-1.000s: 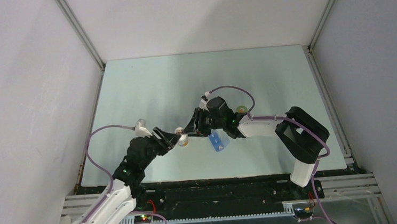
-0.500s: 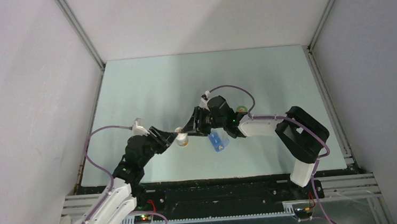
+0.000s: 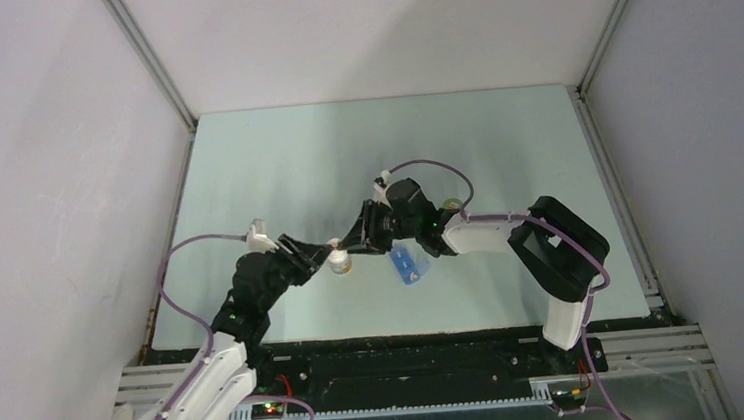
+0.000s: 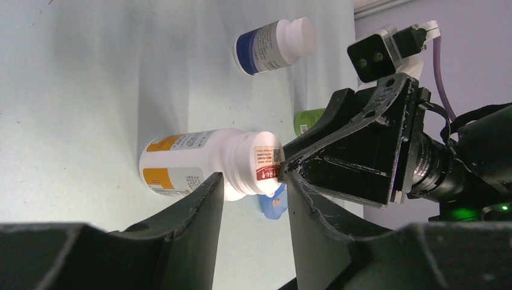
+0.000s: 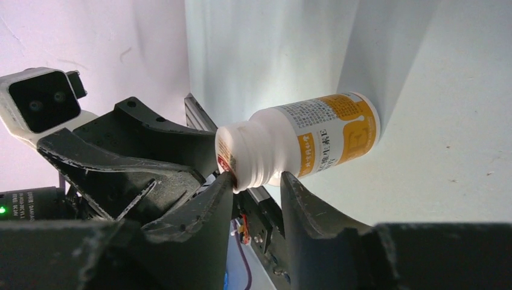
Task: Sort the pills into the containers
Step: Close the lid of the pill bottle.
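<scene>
Left arm (image 3: 252, 292), right arm (image 3: 490, 233) reach inward, tips meeting; left fingers (image 4: 193, 223), right fingers (image 5: 199, 223) partly parted.

Two white-capped bottles (image 4: 199, 163), one green bottle (image 4: 308, 119) — one blue pill box (image 3: 410, 265)

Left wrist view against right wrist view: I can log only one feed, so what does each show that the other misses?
Only the left wrist view: the blue-labelled bottle, the green bottle, a corner of the blue pill box and the right wrist. Only the right wrist view: the left wrist. Both: the orange-labelled bottle, with its cap at the claws' tips.
</scene>
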Robot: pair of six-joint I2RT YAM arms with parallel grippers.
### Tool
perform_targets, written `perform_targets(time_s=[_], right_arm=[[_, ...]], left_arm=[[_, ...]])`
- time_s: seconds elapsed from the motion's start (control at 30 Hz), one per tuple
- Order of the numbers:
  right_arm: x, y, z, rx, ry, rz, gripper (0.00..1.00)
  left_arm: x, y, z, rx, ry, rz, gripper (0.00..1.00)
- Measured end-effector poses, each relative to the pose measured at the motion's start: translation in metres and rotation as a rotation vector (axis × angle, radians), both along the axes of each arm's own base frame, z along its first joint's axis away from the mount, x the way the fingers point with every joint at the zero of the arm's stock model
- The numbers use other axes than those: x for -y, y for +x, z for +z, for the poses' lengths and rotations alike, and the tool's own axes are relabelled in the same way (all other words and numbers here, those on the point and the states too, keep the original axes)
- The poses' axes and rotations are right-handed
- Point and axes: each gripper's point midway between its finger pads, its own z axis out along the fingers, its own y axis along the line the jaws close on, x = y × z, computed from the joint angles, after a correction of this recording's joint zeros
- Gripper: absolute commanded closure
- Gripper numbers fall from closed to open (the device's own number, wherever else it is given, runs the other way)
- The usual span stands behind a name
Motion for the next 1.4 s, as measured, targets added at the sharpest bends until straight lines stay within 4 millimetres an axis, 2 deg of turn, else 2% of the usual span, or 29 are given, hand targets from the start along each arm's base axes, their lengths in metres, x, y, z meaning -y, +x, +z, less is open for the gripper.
perform_targets(time_s=[0.23, 0.37, 0.57, 0.7, 0.77, 0.8, 0.83, 0.97, 1.2, 1.27, 1.3, 1.37, 1.4], right_arm=[[-0.003, 0.002, 0.004, -0.01, 0.012, -0.005, 0.7], [-0.004, 0.002, 0.005, -0.015, 0.015, -0.009, 0.71], [-0.005, 0.003, 0.004, -0.014, 0.014, -0.011, 0.7], [-0.007, 0.005, 0.004, -0.006, 0.016, -0.011, 0.8], [-0.009, 0.007, 0.005, 0.003, 0.021, -0.013, 0.9], [-0.01, 0.008, 0.005, 0.008, 0.021, -0.015, 0.98], [-0.01, 0.009, 0.005, 0.009, 0.024, -0.018, 1.0], [-0.013, 0.012, 0.007, 0.026, 0.032, -0.025, 1.0], [-0.016, 0.018, 0.006, 0.041, 0.056, -0.039, 1.0], [-0.017, 0.019, 0.006, 0.045, 0.06, -0.039, 0.92], [-0.017, 0.019, 0.006, 0.047, 0.06, -0.041, 0.82], [-0.017, 0.02, 0.006, 0.051, 0.058, -0.042, 0.71], [-0.017, 0.019, 0.006, 0.059, 0.056, -0.038, 0.69]], left_arm=[[0.005, 0.002, -0.003, -0.016, -0.014, -0.018, 0.6], [0.006, 0.002, -0.006, -0.02, -0.022, -0.021, 0.66], [0.005, 0.001, -0.008, -0.005, -0.028, -0.021, 0.69], [0.003, 0.002, -0.009, 0.002, -0.029, -0.014, 0.74], [0.002, 0.004, -0.009, 0.007, -0.027, -0.003, 0.78], [0.001, 0.005, -0.009, 0.008, -0.025, 0.002, 0.83], [0.0, 0.005, -0.009, 0.008, -0.024, 0.005, 0.85], [-0.001, 0.008, -0.011, 0.007, -0.021, 0.017, 1.0], [-0.004, 0.015, -0.011, 0.023, -0.021, 0.04, 1.0], [-0.005, 0.015, -0.011, 0.026, -0.02, 0.047, 1.0], [-0.005, 0.016, -0.011, 0.027, -0.019, 0.049, 1.0], [-0.006, 0.016, -0.011, 0.028, -0.017, 0.051, 0.98], [-0.006, 0.016, -0.011, 0.029, -0.015, 0.054, 0.96]])
